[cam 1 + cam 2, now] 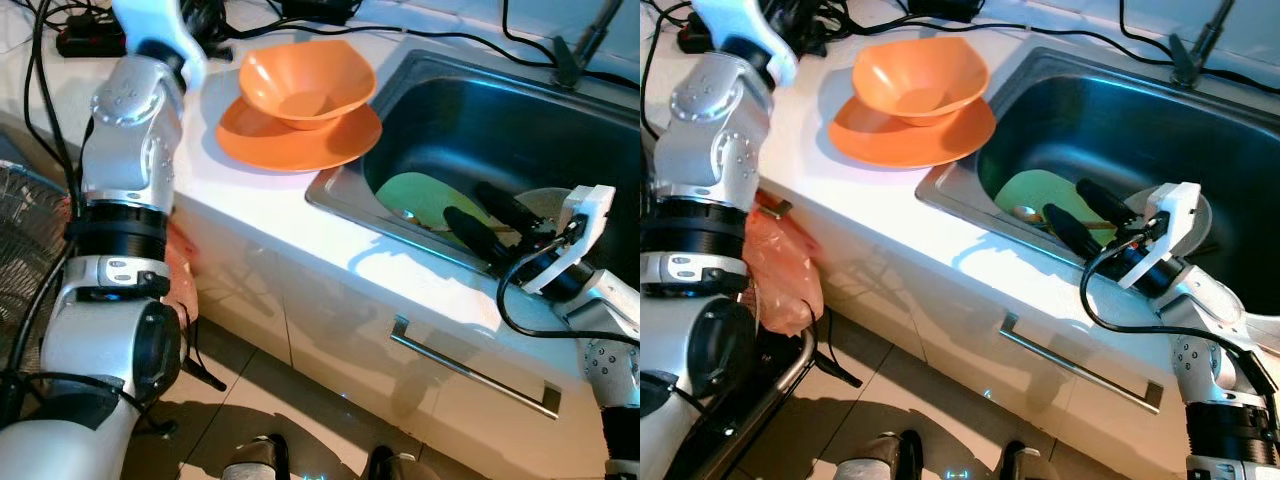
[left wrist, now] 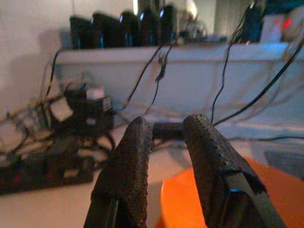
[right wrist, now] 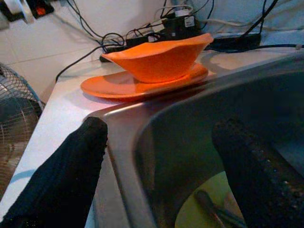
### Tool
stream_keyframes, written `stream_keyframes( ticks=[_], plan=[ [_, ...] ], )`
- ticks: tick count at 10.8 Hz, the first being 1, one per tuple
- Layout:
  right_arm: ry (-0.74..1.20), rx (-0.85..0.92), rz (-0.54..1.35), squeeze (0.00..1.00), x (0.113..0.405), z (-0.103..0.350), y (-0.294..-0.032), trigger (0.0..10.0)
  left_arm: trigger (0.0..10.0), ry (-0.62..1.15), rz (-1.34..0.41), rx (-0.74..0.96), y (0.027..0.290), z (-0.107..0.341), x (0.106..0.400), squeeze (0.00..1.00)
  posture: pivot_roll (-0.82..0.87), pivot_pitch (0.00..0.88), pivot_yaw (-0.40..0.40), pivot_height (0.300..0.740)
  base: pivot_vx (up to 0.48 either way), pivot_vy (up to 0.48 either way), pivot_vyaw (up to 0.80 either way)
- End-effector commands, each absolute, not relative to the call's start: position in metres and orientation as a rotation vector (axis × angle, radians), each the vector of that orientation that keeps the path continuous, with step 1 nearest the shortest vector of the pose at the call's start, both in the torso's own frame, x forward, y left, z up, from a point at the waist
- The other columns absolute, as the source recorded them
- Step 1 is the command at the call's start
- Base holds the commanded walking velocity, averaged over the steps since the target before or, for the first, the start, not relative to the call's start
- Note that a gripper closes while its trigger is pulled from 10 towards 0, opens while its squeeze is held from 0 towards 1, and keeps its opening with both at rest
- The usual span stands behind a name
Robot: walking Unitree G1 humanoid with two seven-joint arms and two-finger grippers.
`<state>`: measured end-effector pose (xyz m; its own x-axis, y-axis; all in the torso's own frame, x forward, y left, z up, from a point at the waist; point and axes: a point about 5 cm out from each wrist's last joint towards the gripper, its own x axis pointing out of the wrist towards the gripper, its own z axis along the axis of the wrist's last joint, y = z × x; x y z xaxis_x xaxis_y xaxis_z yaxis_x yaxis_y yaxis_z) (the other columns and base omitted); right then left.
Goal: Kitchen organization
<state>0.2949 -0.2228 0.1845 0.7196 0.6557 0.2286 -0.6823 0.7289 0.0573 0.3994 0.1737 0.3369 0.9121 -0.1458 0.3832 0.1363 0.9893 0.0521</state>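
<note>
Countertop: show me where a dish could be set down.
Bare white countertop runs along the front edge, between the orange plate carrying the orange bowl and the sink corner. The back is crowded with cables. The sink holds a green plate.

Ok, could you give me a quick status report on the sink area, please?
Right gripper open over sink, empty. Left gripper raised by counter, slightly open. Green plate in sink; orange bowl on orange plate. Nothing blocking.

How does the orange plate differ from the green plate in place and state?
The orange plate sits on the white counter with an orange bowl on it; the green plate lies down in the sink. The right gripper, open, reaches over the green plate; the left gripper is near the orange one. Both are round.
</note>
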Motion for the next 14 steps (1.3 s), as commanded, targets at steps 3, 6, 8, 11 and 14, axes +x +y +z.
stream_keyframes(
  ticks=[3, 6, 8, 11, 14],
  plan=[
    [-0.201, 0.131, 0.763, 0.0, 0.294, 0.183, -0.22, 10.0, 10.0, -0.293, -0.119, -0.085, 0.172, 0.317, 0.412, 1.0, 0.04, 0.138, 0.016, 0.74, 0.0, 0.0, 0.0],
    [-0.202, 0.131, 0.769, 0.0, 0.294, 0.181, -0.218, 10.0, 10.0, -0.237, -0.129, -0.119, 0.164, 0.302, 0.418, 1.0, 0.03, 0.119, 0.024, 0.74, 0.0, 0.0, 0.0],
    [-0.202, 0.131, 0.772, 0.0, 0.294, 0.18, -0.218, 10.0, 10.0, -0.224, -0.148, -0.139, 0.157, 0.302, 0.421, 1.0, 0.03, 0.116, 0.025, 0.74, 0.0, 0.0, 0.0],
    [-0.197, 0.129, 0.775, 0.0, 0.293, 0.178, -0.216, 10.0, 10.0, -0.198, -0.167, -0.161, 0.147, 0.307, 0.426, 0.0, 0.03, 0.12, 0.024, 0.74, 0.0, 0.0, 0.0],
    [-0.195, 0.126, 0.772, 0.0, 0.293, 0.179, -0.217, 10.0, 10.0, -0.146, -0.157, -0.115, 0.143, 0.296, 0.428, 0.0, 0.02, 0.137, 0.021, 0.74, 0.0, 0.0, 0.0]
  ],
)
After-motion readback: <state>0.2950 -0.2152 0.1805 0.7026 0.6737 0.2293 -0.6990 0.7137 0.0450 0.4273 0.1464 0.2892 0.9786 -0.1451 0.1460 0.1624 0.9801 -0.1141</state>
